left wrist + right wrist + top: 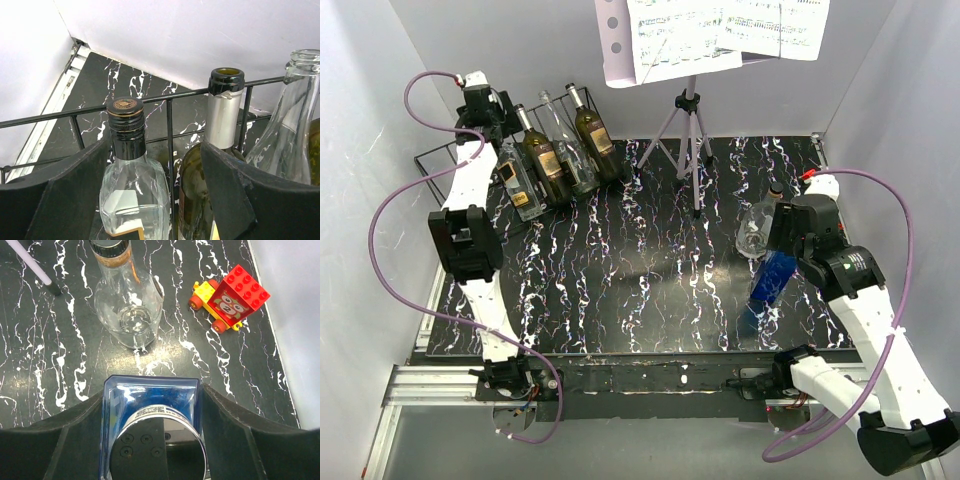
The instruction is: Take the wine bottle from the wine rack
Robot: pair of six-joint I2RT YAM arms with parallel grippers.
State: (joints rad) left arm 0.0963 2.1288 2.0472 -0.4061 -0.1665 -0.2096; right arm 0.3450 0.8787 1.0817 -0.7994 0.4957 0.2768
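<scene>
Left claw [156,150]: jaws apart, straddling the clear glass bottle with the black screw cap [131,190]. I take that as the pick. It sits leftmost of the bottles in the wide black wire wine rack [45,116], neck leaning on the barred back. Not clamped yet.

Risks, left:
- My right-hand finger [235,195] sits in front of the dark olive bottle with the silver foil neck [224,115]. Closing from here could pinch or shove that neighbour rather than seat cleanly on the clear one.
- The glass is smooth and tapers at the shoulder, so a grip there may slide up.
- The cap is close to the top rail. A lift at the wrong angle could catch the wire and drag the light rack along.

Right claw [152,390]: clamped on the square blue glass bottle with the silver cap [145,400], which is tilted. I can't tell whether its base touches the black marbled bench [650,290]. The round clear glass bottle with the cork collar [129,305] stands just beyond, so a slip or swing would hit it.

Count:
- Racked bottles: four. The two above, an open-mouthed clear one [292,130] and a second dark one [595,135].
- Off-rack bottles: two.
- Rack: one.
- Tripod music stand [688,130]: one.
- Red-and-yellow brick toy car [230,297]: one.
</scene>
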